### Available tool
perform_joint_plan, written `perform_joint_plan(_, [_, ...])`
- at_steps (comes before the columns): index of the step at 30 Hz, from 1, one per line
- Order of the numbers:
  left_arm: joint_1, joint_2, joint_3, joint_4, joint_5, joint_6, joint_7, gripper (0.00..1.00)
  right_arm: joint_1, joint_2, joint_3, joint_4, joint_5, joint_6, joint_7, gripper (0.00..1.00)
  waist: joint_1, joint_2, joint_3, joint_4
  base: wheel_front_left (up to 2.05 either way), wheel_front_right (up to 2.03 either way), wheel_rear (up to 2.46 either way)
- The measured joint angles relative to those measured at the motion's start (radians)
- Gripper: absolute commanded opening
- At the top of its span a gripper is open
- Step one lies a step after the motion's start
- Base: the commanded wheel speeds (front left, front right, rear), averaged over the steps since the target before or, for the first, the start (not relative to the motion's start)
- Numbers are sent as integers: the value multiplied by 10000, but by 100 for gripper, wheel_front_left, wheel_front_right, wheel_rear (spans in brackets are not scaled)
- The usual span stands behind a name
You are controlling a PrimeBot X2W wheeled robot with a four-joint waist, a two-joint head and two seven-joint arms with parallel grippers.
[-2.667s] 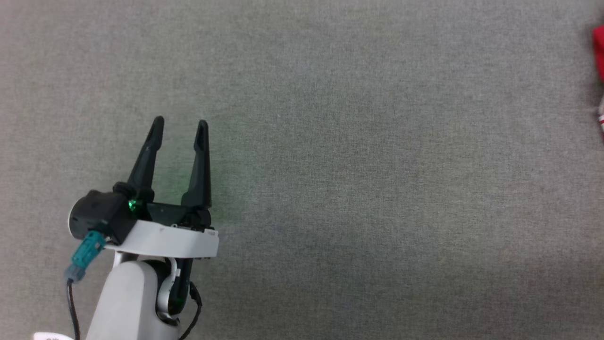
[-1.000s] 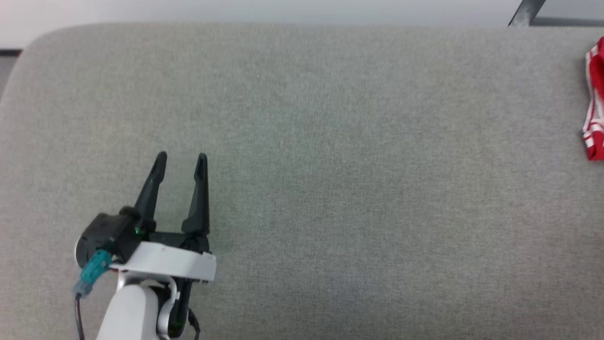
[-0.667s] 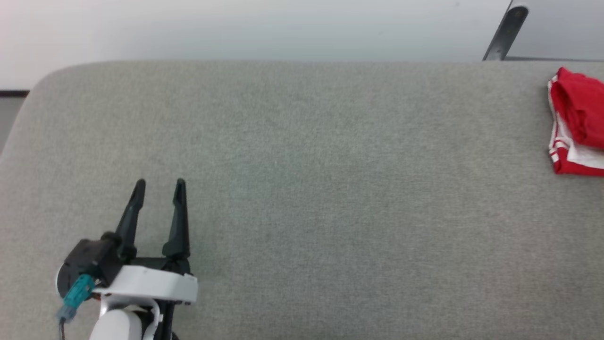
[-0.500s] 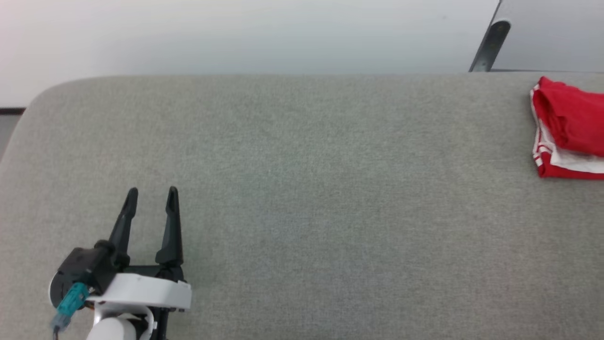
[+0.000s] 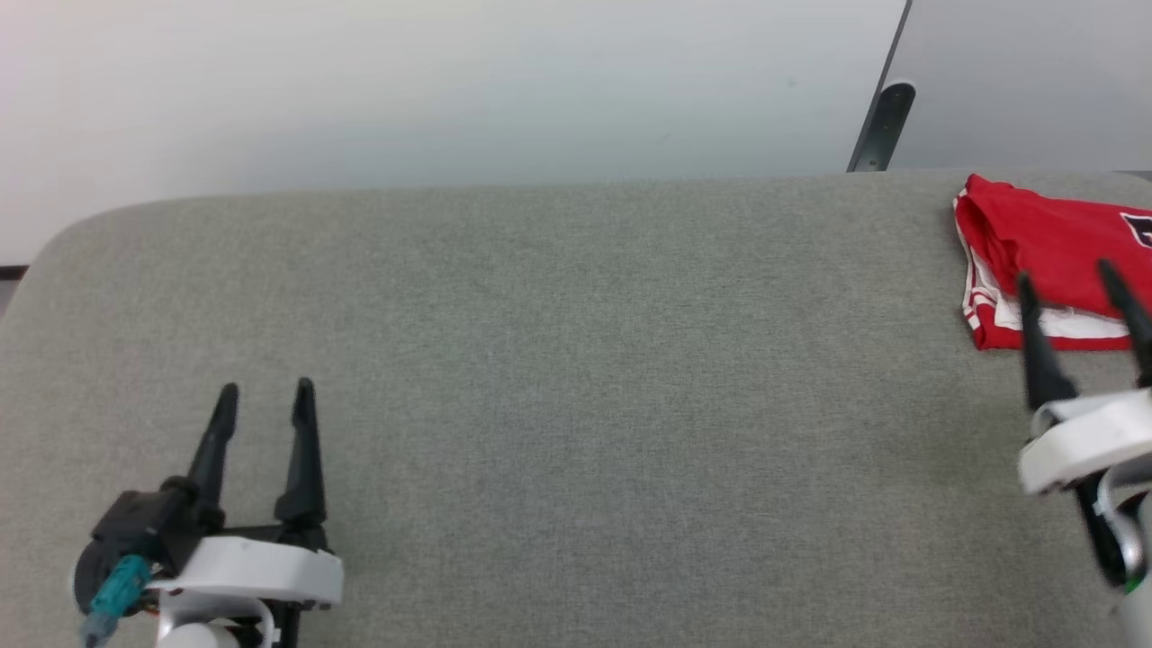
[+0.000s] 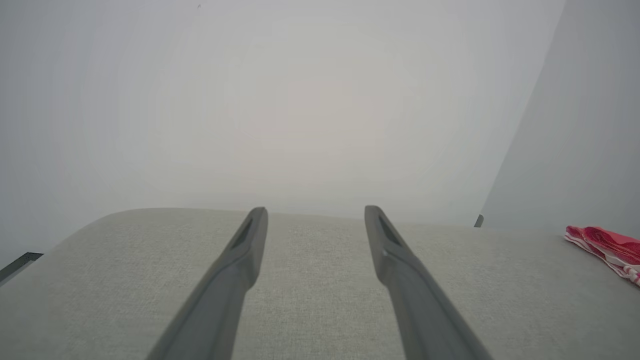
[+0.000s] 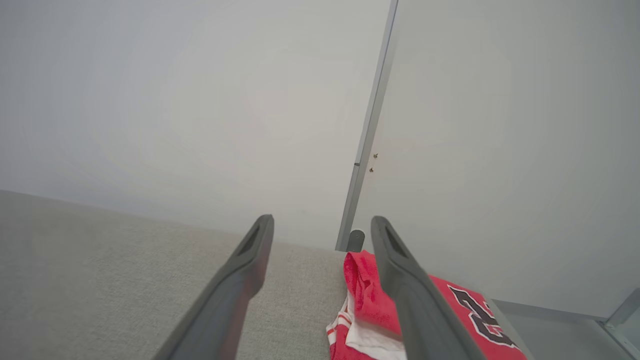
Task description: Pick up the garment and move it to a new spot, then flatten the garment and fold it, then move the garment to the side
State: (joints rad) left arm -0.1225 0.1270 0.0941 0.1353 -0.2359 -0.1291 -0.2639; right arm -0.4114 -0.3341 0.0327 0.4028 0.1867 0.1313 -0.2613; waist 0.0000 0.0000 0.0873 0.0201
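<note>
At upper right the garment (image 5: 1035,234) is laid on the grey surface (image 5: 576,360); the left gripper (image 5: 266,386) and right gripper (image 5: 1064,273) are spread, empty.

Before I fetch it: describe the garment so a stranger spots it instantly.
Take the wide grey fabric surface and follow its far edge to the right end. There lies a folded red jersey T-shirt, marked by white-striped trim and black print.

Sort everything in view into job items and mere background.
Job:
- red short-sleeved jersey shirt with white trim
- left hand, open
- right hand, open

Background:
- grey fabric-covered surface
- pale wall
- dark metal post
</note>
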Motion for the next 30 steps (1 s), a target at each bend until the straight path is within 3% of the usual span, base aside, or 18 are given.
perform_joint_plan(11, [329, 240, 203, 159, 86, 0, 0, 100, 1112, 1007, -280, -667, -119, 0, -2, 100, 0, 0, -276, -185, 0, 0, 0])
perform_joint_plan(30, [622, 688, -125, 360, -433, 0, 0, 100, 1613, 1436, -397, -857, -119, 0, 0, 100, 0, 0, -363, -254, 0, 0, 0])
